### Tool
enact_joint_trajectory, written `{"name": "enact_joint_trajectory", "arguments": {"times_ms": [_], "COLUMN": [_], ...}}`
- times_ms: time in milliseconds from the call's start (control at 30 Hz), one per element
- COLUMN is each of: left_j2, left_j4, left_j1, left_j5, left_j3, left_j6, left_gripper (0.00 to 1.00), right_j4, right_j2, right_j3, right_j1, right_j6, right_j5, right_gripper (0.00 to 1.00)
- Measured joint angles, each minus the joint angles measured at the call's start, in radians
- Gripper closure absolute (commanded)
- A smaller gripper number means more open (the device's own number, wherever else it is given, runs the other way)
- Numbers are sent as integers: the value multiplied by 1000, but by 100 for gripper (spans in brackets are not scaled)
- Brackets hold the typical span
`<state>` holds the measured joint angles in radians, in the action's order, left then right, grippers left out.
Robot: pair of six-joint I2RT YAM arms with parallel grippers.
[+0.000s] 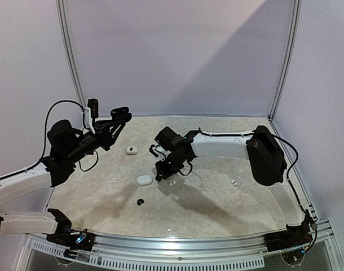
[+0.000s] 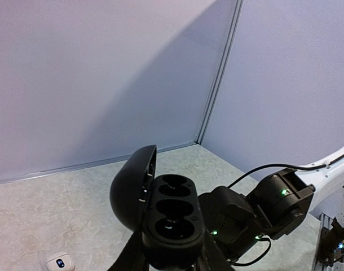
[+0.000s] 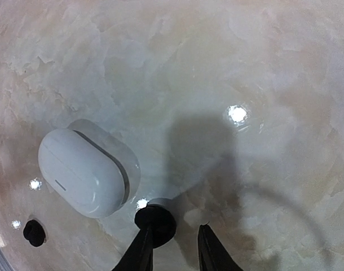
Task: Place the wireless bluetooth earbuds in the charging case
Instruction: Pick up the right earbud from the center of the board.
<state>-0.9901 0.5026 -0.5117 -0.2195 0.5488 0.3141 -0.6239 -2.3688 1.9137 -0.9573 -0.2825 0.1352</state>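
My left gripper (image 1: pixel 117 119) is raised over the table's back left and shut on a black charging case (image 2: pixel 172 212). The case (image 1: pixel 124 110) has its lid swung open to the left, and its wells look empty. My right gripper (image 3: pixel 177 228) hovers low over the table with its jaws apart. A black earbud (image 3: pixel 155 223) rests against the left fingertip, and a gap separates it from the right fingertip. Another black earbud (image 3: pixel 34 232) lies on the table (image 1: pixel 140 202). Tiny white earbuds lie at mid table (image 1: pixel 171 182) and to the right (image 1: pixel 234 182).
A closed white oval case (image 3: pixel 84 172) lies just left of my right gripper (image 1: pixel 161 175); the top view shows the same case (image 1: pixel 144 179). A small white case with a dark spot (image 1: pixel 131 150) lies farther back and also appears in the left wrist view (image 2: pixel 60 262). Walls enclose the table.
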Motion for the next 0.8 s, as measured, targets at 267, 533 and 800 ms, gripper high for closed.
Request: {"name": "enact_joint_trajectory", "arguments": {"times_ms": [267,533,800], "left_j2": [0,0,0], "left_j4": [0,0,0], "left_j1": [2,3,3], "left_j5": [0,0,0], "left_j3": [0,0,0], "left_j6": [-5,-9,-11], "left_gripper": [100,100,100], "right_j4": [11,22,38], "right_j2": [-10,-27,-26], "right_j3": [0,12,12], "right_j1": [-6,-34,-43], "right_j6": [0,13,18], "right_j5": [23,51,41], "right_gripper": [77,95,100]}}
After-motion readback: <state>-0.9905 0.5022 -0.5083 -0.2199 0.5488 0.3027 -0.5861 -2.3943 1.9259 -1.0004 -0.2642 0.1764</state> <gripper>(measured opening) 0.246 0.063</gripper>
